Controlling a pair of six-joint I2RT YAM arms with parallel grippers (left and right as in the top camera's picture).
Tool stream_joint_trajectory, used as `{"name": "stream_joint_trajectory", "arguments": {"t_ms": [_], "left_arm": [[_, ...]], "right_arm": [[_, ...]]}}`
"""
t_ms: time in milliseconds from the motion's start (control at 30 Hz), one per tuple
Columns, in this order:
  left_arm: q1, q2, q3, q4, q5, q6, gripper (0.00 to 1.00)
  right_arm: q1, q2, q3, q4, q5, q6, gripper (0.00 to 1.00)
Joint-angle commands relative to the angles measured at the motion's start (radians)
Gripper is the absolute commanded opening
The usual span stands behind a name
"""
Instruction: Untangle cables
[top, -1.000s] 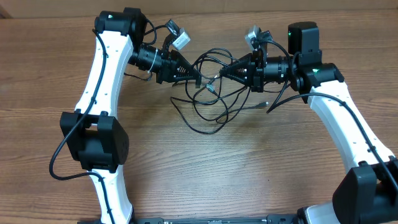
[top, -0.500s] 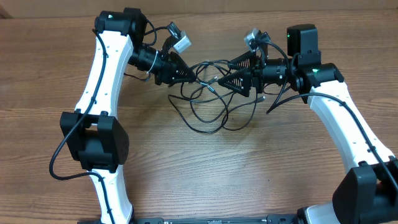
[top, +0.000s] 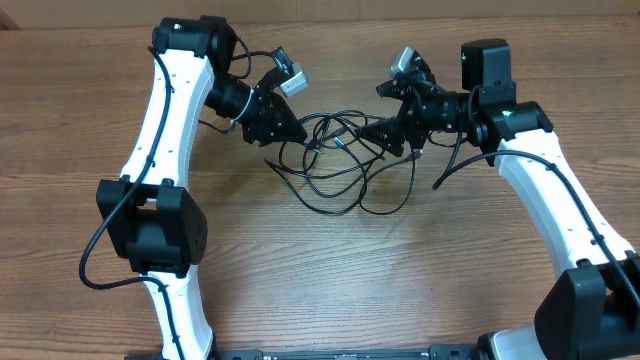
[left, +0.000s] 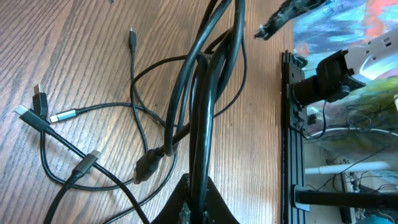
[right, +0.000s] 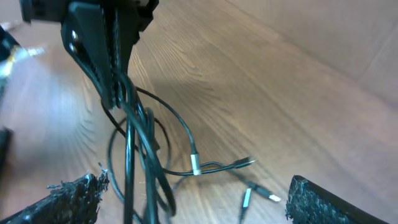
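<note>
Where the cables (left: 200, 137) lie: loose loops on the table (top: 330, 290) between both grippers, some strands lifted
Left gripper (top: 293, 134): clamped tight on a bundle of strands
Right gripper (top: 385, 112): fingers spread wide, gripping nothing

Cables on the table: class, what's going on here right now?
The cables are tangled, and a robot is working on them. The left gripper is shut on a bunch of strands, holding them up off the table. The right gripper faces it, open, gripping nothing. The remaining loops and plug ends lie crossed on the wood.
</note>
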Motion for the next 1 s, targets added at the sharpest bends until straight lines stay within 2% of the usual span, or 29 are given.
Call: {"name": "stream_joint_trajectory", "arguments": {"t_ms": [0, 133, 233, 433, 567, 667, 733, 867, 967], "left_arm": [[-0.013, -0.001, 0.014, -0.005, 0.005, 0.043, 0.05], [-0.025, -0.001, 0.014, -0.005, 0.005, 0.065, 0.04], [-0.024, -0.001, 0.014, -0.005, 0.006, 0.064, 0.04], [-0.024, -0.001, 0.014, -0.005, 0.013, 0.064, 0.04], [-0.024, -0.001, 0.014, -0.005, 0.014, 0.064, 0.04], [-0.023, -0.001, 0.014, -0.005, 0.014, 0.064, 0.04], [-0.023, -0.001, 0.014, -0.003, 0.014, 0.064, 0.04], [-0.023, -0.001, 0.014, -0.002, 0.014, 0.064, 0.04], [-0.023, -0.001, 0.014, -0.002, 0.013, 0.064, 0.04]], "right_arm": [[0.007, -0.003, 0.008, 0.045, 0.013, -0.186, 0.94], [0.013, -0.003, 0.008, 0.103, 0.011, -0.19, 0.92], [0.034, -0.003, 0.008, 0.119, 0.006, -0.191, 0.8], [0.089, -0.003, 0.008, 0.082, 0.019, -0.205, 0.76], [0.114, -0.003, 0.008, -0.024, 0.099, -0.298, 0.52], [0.114, -0.003, 0.008, -0.091, 0.145, -0.318, 0.21], [0.114, -0.003, 0.008, -0.107, 0.151, -0.318, 0.09], [0.114, -0.003, 0.008, -0.099, 0.151, -0.318, 0.04], [0.114, -0.003, 0.008, -0.087, 0.145, -0.317, 0.09]]}}
